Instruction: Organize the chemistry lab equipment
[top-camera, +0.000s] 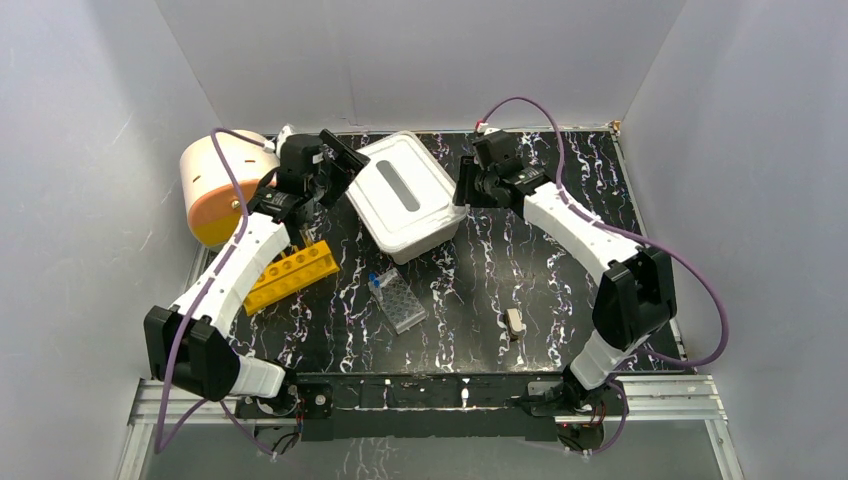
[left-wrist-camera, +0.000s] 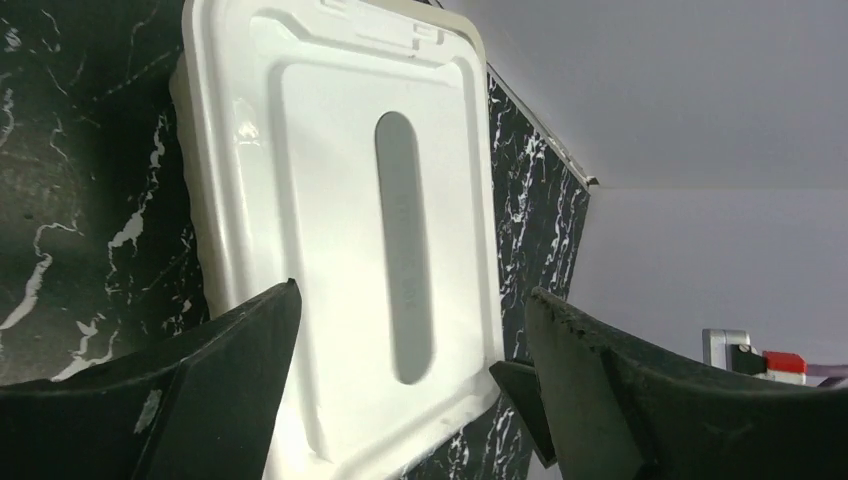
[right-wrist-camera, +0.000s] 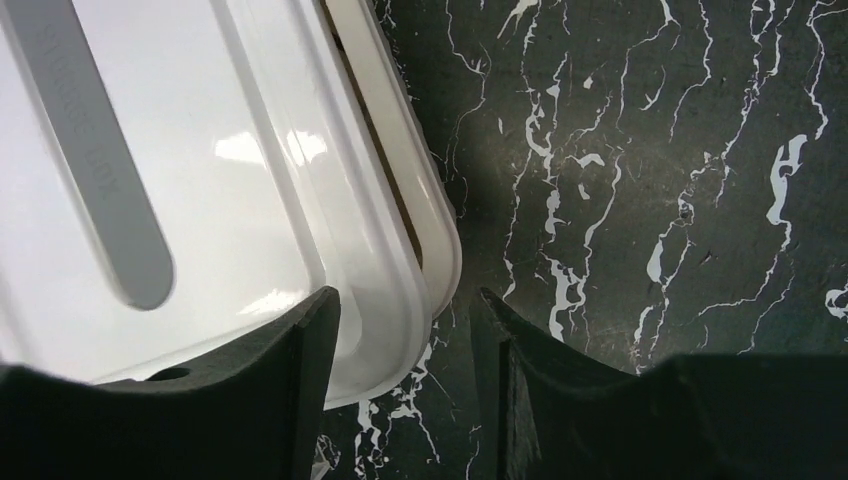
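Note:
A yellow six-hole tube rack lies left of centre, partly under my left arm. A clear well tray sits mid-table with a small blue piece at its far corner. A small wooden clamp lies to the right. My left gripper is open, its jaws spread wide above the left end of the white slotted lid. My right gripper is open and straddles the lid's right corner, with its outer finger clear of the rim.
The lid lies on the beige tub, which stands askew at the back centre of the black marbled table. A large cream and orange round container lies at the back left, against the wall.

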